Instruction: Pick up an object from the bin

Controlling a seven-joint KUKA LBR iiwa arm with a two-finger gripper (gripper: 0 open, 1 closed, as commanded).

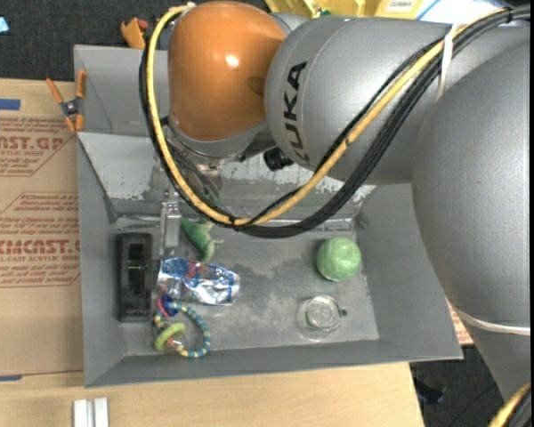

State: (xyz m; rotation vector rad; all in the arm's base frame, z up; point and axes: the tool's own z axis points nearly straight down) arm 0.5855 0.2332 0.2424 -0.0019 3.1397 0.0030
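My gripper (pixel 171 237) reaches down under the orange dome into the left part of the bin. Its tip is just above a crumpled silver and blue foil wrapper (pixel 198 283). A small green piece (pixel 197 235) lies right beside the tip, on its right. A black rectangular block (pixel 133 275) lies lengthwise along the left wall, just left of the gripper. A ring of coloured beads (pixel 182 332) rests near the front left corner, below the wrapper.
A pale green ball (pixel 339 259) sits toward the right of the bin floor. A clear cup lies in front of it. The arm and its cables cover the bin's back and right side.
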